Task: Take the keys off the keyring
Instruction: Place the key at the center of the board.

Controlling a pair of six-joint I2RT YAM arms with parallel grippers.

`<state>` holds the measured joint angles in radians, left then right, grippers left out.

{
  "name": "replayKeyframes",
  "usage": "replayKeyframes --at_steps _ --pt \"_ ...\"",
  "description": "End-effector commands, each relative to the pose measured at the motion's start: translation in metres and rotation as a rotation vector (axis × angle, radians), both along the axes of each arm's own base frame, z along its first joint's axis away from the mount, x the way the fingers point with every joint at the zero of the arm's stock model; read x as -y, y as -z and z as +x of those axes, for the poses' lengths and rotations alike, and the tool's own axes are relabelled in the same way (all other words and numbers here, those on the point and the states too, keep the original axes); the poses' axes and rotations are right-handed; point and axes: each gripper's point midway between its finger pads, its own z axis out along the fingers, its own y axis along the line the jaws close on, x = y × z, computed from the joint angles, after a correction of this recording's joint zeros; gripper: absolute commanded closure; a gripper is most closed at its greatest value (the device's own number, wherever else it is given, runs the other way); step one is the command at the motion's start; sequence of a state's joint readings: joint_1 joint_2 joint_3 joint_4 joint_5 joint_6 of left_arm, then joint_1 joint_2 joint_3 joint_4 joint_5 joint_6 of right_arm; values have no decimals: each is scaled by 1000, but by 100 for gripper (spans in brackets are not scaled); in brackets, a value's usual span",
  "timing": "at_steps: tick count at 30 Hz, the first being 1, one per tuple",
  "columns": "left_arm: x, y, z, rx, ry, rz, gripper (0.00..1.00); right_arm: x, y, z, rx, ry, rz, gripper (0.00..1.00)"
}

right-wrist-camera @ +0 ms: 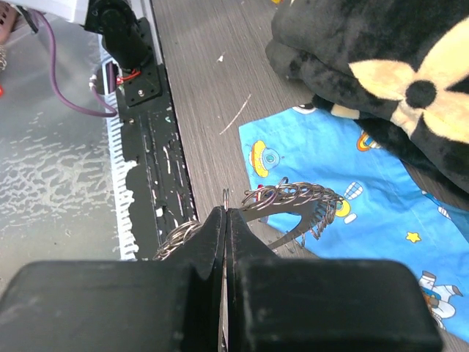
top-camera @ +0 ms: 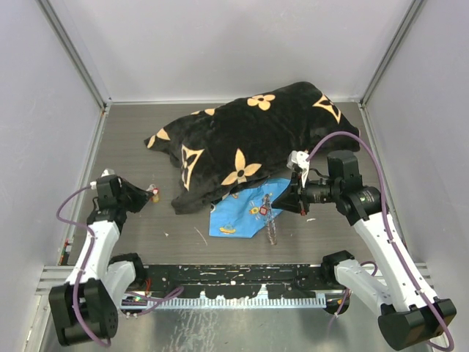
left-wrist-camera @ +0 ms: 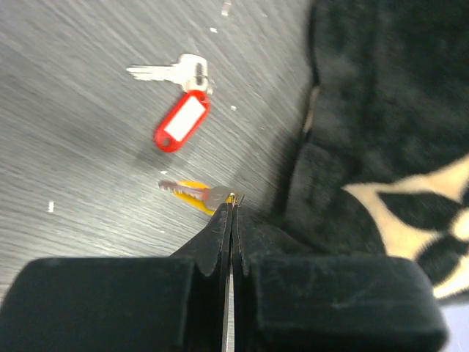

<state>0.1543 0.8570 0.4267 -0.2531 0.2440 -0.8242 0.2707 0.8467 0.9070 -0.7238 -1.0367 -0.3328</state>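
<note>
Red-tagged key (left-wrist-camera: 183,121) seen lying loose on table (left-wrist-camera: 66,161), left of black blanket (top-camera: 249,139). Left gripper (left-wrist-camera: 232,199) pinched on yellow-tagged key (left-wrist-camera: 196,192), just left of blanket. Right gripper (right-wrist-camera: 226,213) clamped on keyring (right-wrist-camera: 293,196), at blanket's near edge. Yellow-tagged key judged best released low beside red-tagged one, keyring held steady.

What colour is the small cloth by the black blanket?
Blue cloth, cartoon prints; right wrist view best.

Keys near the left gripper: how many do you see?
2: the red-tagged key lies loose on the table; the yellow-tagged key sits at the left gripper's tips. More may be hidden.
</note>
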Motion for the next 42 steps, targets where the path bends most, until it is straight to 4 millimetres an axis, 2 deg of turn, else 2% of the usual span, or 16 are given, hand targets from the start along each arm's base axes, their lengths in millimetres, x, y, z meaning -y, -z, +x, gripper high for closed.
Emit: replayKeyframes --at_steps 1,3,6,10,12,14,16,18,21,25,28,30,32,34,37,42 --pt "-32 -6 15 -52 -148 65 98 2 -18 9 102 11 -5 99" --pt "-39 2 13 -105 -188 77 89 4 -16 13 120 25 -21 99" --pt "-43 6 9 -158 -213 87 66 5 -12 16 138 36 -36 99" --pt "-45 -12 5 -145 -215 102 45 6 -8 14 141 26 -38 99" --pt "-38 -30 6 -87 -175 96 38 4 -9 12 143 14 -33 99" --pt "-21 -52 7 15 -82 59 33 1 -11 11 149 -3 -24 99" --pt "9 -85 12 199 81 -11 30 -3 -16 13 163 -14 -11 99" --pt "35 -114 8 338 199 -100 27 -7 -19 14 167 -31 -8 99" --pt "48 -138 -2 390 252 -161 23 -18 -19 15 147 -75 -22 99" --pt "51 -162 -12 396 280 -133 20 -45 -16 9 169 -170 -55 99" --pt "48 -172 -16 382 285 -97 17 -73 -12 8 185 -231 -61 99" --pt "43 -176 -16 363 263 -65 14 -92 -11 9 178 -257 -60 99" --pt "36 -182 -17 357 232 -26 13 -117 -8 2 180 -313 -70 99" --pt "30 -191 -19 366 208 17 8 -142 -4 -2 177 -355 -93 99" --pt "25 -195 -24 363 190 56 5 -181 1 -4 135 -392 -94 99" --pt "14 -188 -35 345 155 135 4 -228 14 7 52 -366 -57 97"
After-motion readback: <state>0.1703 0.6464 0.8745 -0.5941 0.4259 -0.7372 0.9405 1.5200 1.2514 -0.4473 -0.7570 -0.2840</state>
